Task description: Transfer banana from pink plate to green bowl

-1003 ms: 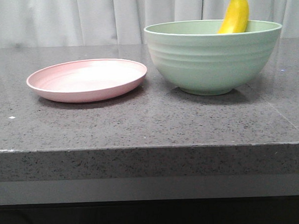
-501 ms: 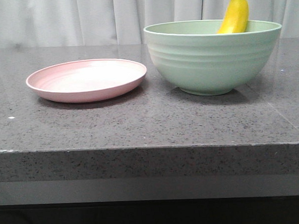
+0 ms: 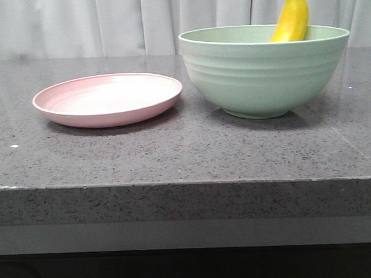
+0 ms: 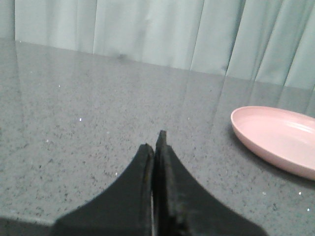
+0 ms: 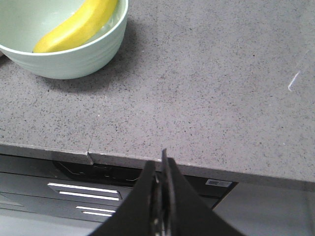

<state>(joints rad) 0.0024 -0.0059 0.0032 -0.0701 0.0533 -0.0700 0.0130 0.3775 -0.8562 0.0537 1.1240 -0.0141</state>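
One banana leans in one green bowl beside one bare pink plate; both grippers, left and right, closed on nothing

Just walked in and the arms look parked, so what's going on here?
Nothing is being handled right now. The banana leans inside the green bowl, its top poking above the rim, and the pink plate beside it is bare. The left claw is shut near the plate; the right claw is shut over the counter's front edge, clear of the bowl.
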